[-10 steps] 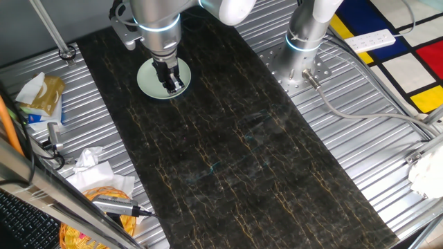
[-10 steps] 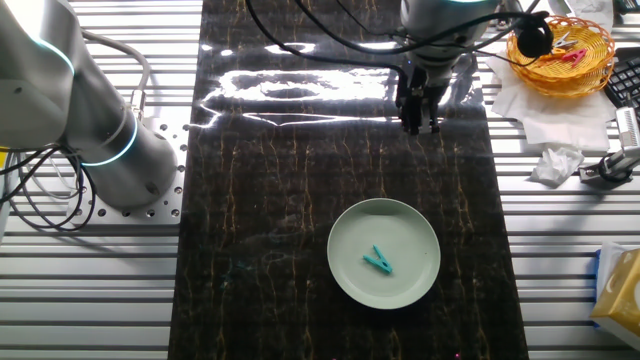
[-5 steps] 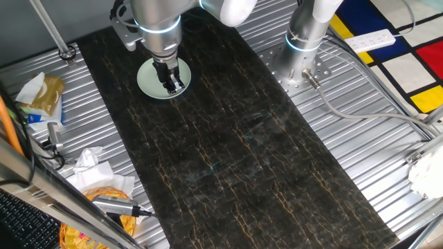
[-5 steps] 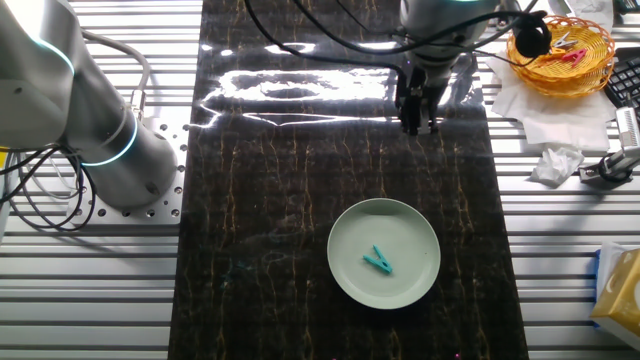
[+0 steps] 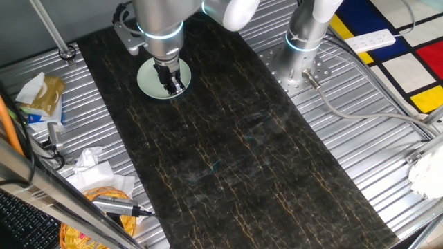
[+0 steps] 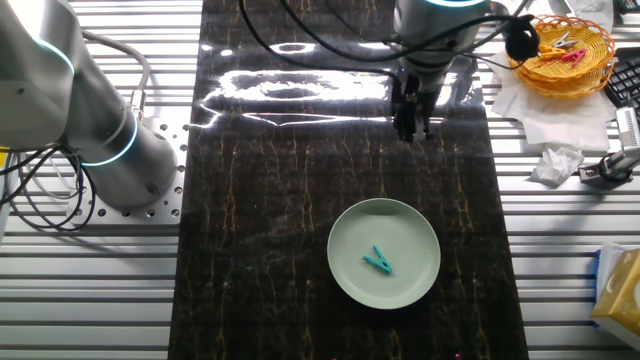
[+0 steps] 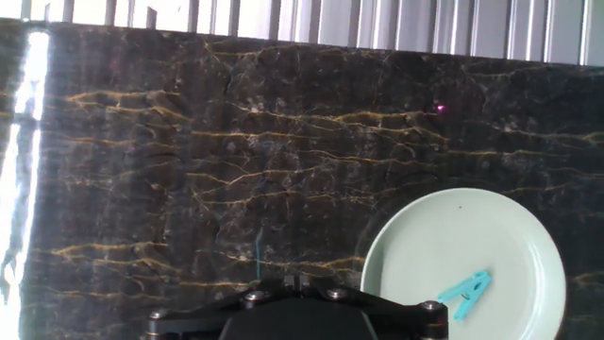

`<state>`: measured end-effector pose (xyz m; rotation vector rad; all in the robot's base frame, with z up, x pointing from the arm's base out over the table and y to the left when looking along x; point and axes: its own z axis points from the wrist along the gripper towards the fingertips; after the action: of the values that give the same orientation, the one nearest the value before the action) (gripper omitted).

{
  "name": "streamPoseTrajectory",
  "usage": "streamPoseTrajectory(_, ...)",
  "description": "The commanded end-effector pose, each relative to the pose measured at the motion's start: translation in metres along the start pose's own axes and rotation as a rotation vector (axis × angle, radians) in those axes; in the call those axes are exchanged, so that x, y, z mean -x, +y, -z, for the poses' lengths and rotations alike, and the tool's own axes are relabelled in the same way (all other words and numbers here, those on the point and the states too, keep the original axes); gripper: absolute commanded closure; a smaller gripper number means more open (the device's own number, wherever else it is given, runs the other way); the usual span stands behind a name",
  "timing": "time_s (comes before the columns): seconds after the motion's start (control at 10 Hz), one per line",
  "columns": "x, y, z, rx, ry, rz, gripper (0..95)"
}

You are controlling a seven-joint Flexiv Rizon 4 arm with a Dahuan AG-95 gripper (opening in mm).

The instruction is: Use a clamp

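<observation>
The clamp point(image 6: 378, 261) is a tiny teal clip lying on the round pale green plate point(image 6: 410, 235) on the dark marble mat. The hand view shows the clamp point(image 7: 465, 294) at the lower right, on the plate point(image 7: 453, 231). My gripper point(image 6: 412, 126) hangs above the mat, near the plate, and holds nothing. In the hand view its fingertips point(image 7: 293, 280) meet at the bottom edge, shut. From the first fixed camera, the gripper point(image 5: 173, 86) overlaps the plate point(image 5: 147, 77) and hides the clamp.
An orange wire basket point(image 6: 560, 45) and crumpled tissue point(image 6: 555, 165) lie beside the mat on the ribbed metal table. A second arm's base point(image 6: 100, 130) stands on the opposite side. A yellow box point(image 6: 620, 290) sits at the edge, and a power strip point(image 5: 370, 40) lies on the floor.
The gripper has shifted a little sideways over the mat and stays shut. The clamp and plate have not moved.
</observation>
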<state>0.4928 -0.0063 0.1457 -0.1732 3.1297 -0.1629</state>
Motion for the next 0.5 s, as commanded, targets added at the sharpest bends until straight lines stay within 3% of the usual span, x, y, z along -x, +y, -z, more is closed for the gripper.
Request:
streamPoseTrajectory(0.1,-0.005,-0.001,-0.01,-0.021,0.0,0.004,95.0)
streamPoseTrajectory(0.5,-0.011,-0.009,-0.024,-0.059,0.008,0.025,95.0)
